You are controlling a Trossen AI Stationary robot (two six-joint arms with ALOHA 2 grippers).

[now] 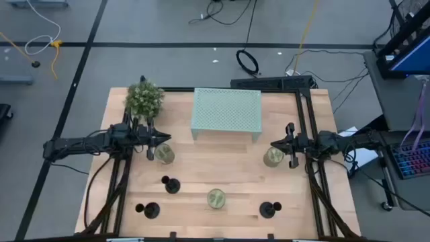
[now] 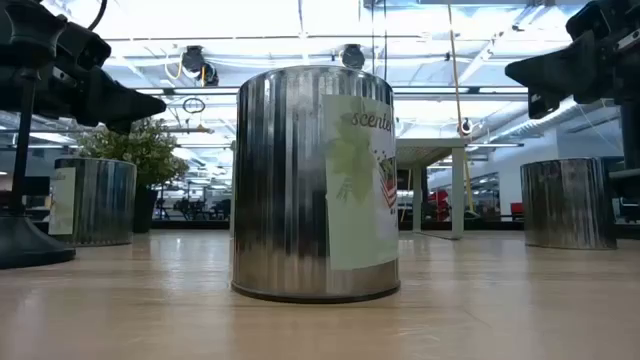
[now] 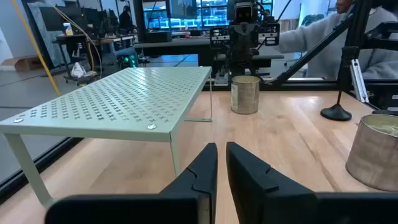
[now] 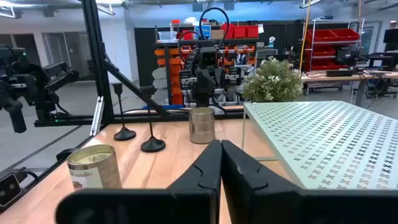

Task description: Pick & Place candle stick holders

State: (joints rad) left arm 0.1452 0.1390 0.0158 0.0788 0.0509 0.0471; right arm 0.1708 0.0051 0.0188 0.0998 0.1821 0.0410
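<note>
Three matte-black candle stick holders stand upright on their disc bases on the near half of the table: one at left centre (image 1: 172, 184), one at the near left (image 1: 149, 210), one at the near right (image 1: 270, 210). My left gripper (image 1: 165, 139) hovers shut and empty over the table's left side, pointing right, next to a greenish-gold jar (image 1: 164, 155). My right gripper (image 1: 275, 144) hovers shut and empty on the right side, pointing left, next to another jar (image 1: 273, 156). Its wrist view shows two holders (image 4: 153, 145) (image 4: 124, 133). The left wrist view shows one holder (image 3: 336, 112).
A pale green perforated shelf (image 1: 227, 111) stands at the far middle, and a potted plant (image 1: 144, 99) at the far left. A third jar (image 1: 216, 199) stands near the front middle and fills the low view (image 2: 315, 185). Black frame rails (image 1: 308, 128) run along both sides.
</note>
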